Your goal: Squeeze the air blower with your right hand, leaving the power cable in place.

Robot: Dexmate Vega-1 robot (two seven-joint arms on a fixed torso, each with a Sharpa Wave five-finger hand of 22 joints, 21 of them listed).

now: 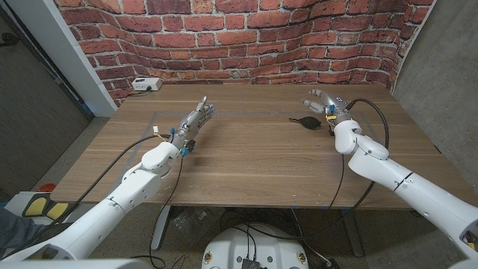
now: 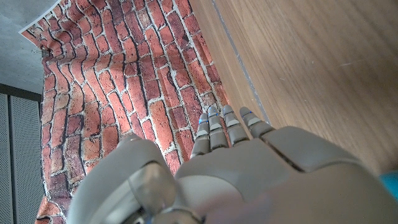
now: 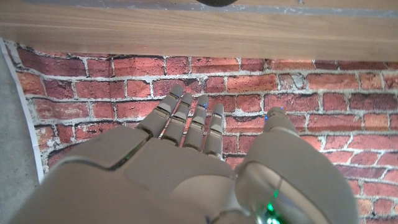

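The brick wall (image 1: pixel 246 37) stands behind the far edge of the wooden table (image 1: pixel 254 164), with a grey panel to one side and a plain grey wall to the other. The table's boards run bare across most of its middle.

My left arm (image 1: pixel 134 179) reaches in over the left part of the table, and my left hand (image 1: pixel 196 119) lies towards the far left, fingers straight and close together, holding nothing. My right arm (image 1: pixel 403 179) comes in from the near right corner; my right hand (image 1: pixel 326 104) hovers near the far right edge, fingers spread and loosely curved, empty.

The air blower (image 1: pixel 306 120), small and black, lies on the table just beside my right hand, on its inner side; no finger touches it. A white box (image 1: pixel 147 84) sits at the far left corner, a cable trailing from it; what it is I cannot make out.
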